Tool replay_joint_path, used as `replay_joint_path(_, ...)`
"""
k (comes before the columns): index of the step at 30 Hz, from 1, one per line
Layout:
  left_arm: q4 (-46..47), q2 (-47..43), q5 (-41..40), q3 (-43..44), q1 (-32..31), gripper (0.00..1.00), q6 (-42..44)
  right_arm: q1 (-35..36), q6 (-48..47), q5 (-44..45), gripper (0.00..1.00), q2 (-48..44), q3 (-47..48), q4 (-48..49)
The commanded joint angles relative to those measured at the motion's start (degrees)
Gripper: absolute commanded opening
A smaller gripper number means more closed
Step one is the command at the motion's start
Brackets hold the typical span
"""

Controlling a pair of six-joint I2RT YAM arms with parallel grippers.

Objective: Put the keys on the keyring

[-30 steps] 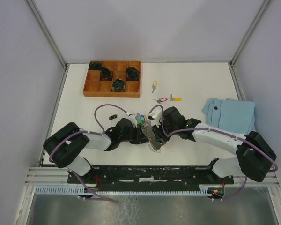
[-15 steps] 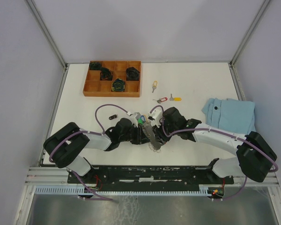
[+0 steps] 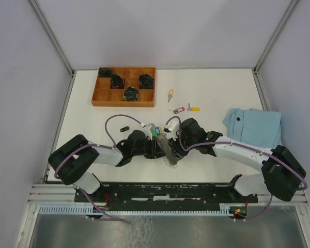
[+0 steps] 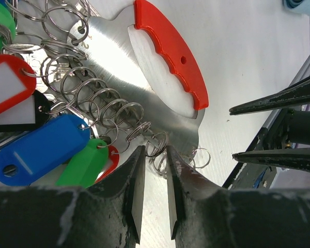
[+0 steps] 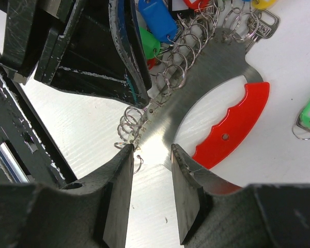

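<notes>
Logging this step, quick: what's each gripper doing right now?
Left gripper: narrow gap around a small ring; grip cannot be told.
Right gripper: open over the plate end of the keyring, holding nothing.

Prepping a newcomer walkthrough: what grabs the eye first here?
The keyring dominates the front centre of the table: a steel plate with a red grip, rows of rings and bright tags, the left claw and right claw both at its edge. Farther back lie loose keys; a blue cloth sits at right.
</notes>
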Motion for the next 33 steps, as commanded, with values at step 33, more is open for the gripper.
replay_joint_path(33, -2.21, 0.58, -0.43, 3.34, 0.09, 0.03, 1.25, 0.28, 0.64, -0.86, 0.44, -2.58, -0.63, 1.8)
